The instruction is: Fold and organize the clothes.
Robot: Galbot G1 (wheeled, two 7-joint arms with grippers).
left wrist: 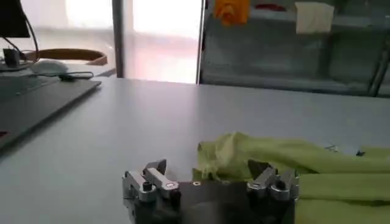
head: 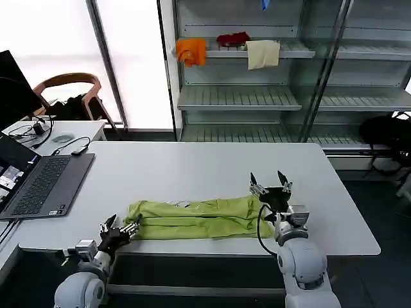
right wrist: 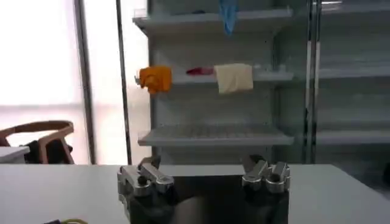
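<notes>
**Green T-shirt laid in a long band between two open grippers**

The left gripper (head: 120, 228) was seen with fingers spread and nothing held, at the near left end of the T-shirt (head: 196, 218). The right gripper (head: 270, 182) was raised above the right end, likewise wide open and empty. The lime-green T-shirt was folded into a long, creased strip along the near edge of the white table (head: 192, 168), a small pale print showing on top.

A big white table (head: 192, 170) holds a green T-shirt (head: 196, 218) folded into a long strip near the front edge; a laptop (head: 45, 185) sits at its left end.
</notes>
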